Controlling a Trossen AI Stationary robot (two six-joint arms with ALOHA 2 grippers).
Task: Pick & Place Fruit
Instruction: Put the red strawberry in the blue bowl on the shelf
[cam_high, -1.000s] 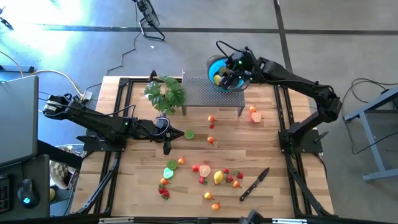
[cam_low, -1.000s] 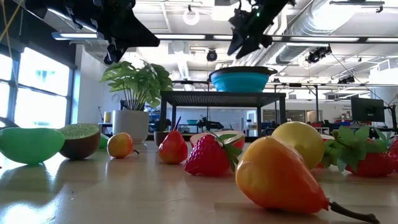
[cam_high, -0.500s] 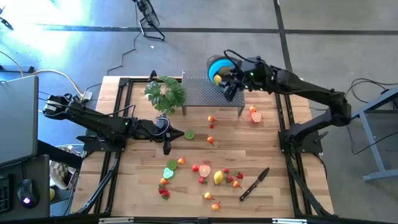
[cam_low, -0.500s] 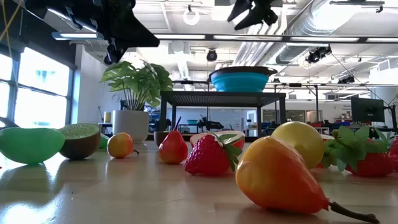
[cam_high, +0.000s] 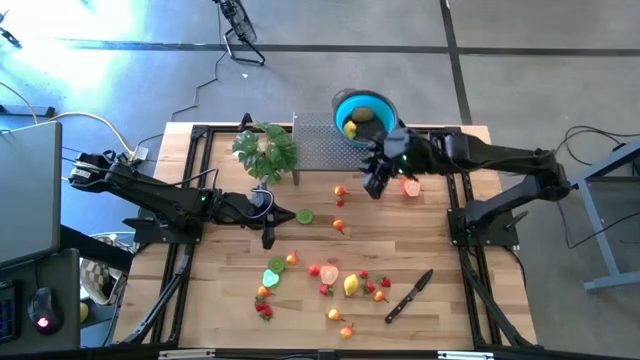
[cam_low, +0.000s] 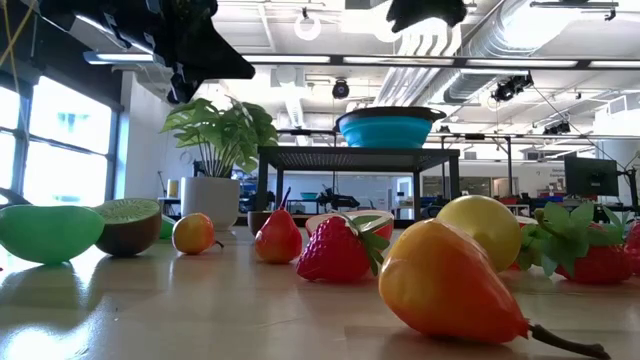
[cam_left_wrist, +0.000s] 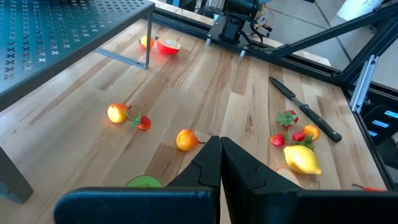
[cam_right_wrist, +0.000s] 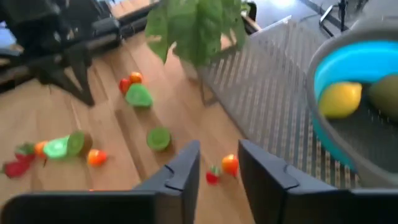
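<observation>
The blue bowl (cam_high: 378, 102) stands on a perforated metal shelf (cam_high: 330, 150) at the table's far side. It holds a yellow lemon (cam_right_wrist: 339, 99) and a duller green-brown fruit (cam_right_wrist: 384, 96). Small toy fruits lie scattered on the wooden table: a lime half (cam_high: 304, 215), an orange piece (cam_high: 339, 227), a peach-coloured half (cam_high: 411, 187) and a lemon (cam_high: 351, 285). My right gripper (cam_high: 375, 186) hangs in the air at the shelf's near right corner, open (cam_right_wrist: 217, 167), with nothing between its fingers. My left gripper (cam_high: 268, 238) is shut (cam_left_wrist: 221, 158) over the table's middle left, holding nothing.
A potted leafy plant (cam_high: 266, 150) stands at the shelf's left end. A black-handled knife (cam_high: 408, 297) lies near the front right, beside a cluster of strawberries and other fruit (cam_high: 330, 275). Black frame rails run along the table's left and right sides.
My right gripper has left its place over the blue bowl and travelled toward the table's near edge, past the shelf's near side, rising a little. The bowl, earlier partly covered by it, now shows the two fruits inside.
</observation>
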